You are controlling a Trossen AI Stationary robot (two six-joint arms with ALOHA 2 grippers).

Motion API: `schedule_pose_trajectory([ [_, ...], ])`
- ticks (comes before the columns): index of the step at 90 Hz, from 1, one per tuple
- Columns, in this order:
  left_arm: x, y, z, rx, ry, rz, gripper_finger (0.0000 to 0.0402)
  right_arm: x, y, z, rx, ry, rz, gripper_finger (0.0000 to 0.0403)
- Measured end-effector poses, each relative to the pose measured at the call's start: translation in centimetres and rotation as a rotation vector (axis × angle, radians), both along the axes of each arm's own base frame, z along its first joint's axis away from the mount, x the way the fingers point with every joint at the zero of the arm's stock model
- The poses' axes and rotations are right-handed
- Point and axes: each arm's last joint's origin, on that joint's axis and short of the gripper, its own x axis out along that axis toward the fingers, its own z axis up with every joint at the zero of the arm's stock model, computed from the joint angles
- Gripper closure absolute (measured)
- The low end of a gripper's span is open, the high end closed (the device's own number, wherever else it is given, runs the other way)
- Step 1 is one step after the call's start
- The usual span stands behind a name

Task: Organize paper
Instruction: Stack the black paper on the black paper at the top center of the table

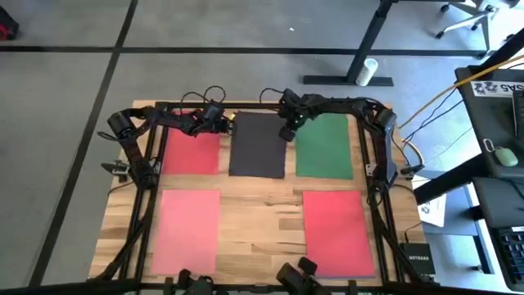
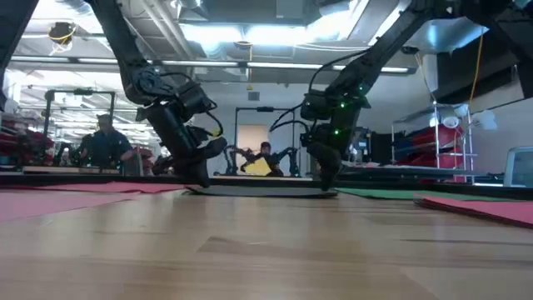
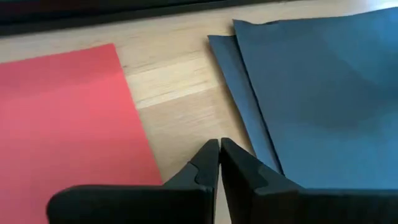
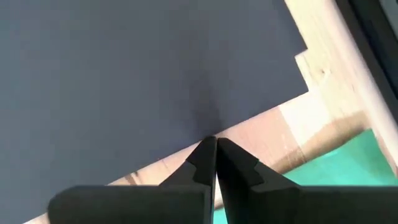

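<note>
A: What lies on the wooden surface (image 1: pixel 254 215)?
B: At least six sheets. Along the far edge a red sheet (image 1: pixel 193 152), two overlapping black sheets (image 1: pixel 258 146) and a green sheet (image 1: pixel 325 147) lie side by side; nearer the front edge lie a pink sheet (image 1: pixel 187 229) on the left and a red-pink sheet (image 1: pixel 336 231) on the right.
A: And the arms?
B: The left gripper (image 3: pixel 219 163) sits at the black sheets' far left corner, fingers pressed together, pinching nothing. The right gripper (image 4: pixel 214 155) meets their far right edge, fingers likewise closed.

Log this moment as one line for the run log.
left claw: shut, at black paper left edge | right claw: shut, at its right edge | red paper, green paper flat
</note>
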Motion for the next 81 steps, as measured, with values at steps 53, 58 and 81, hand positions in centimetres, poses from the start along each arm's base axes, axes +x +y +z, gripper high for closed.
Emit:
schedule_pose_trajectory([
  [53, 0.1, 0.0, 0.1, 0.001, -0.020, -0.015, 0.0402, 0.0, -1.0, 0.1, 0.013, -0.085, 0.007, 0.0403],
  [58, 0.1, 0.0, 0.1, 0.002, -0.019, -0.016, 0.0402, 0.0, -1.0, 0.1, 0.015, -0.089, 0.008, 0.0403],
  [81, 0.1, 0.0, 0.1, 0.005, -0.016, -0.023, 0.0402, 0.2, -1.1, 0.2, 0.013, -0.120, 0.018, 0.0403],
])
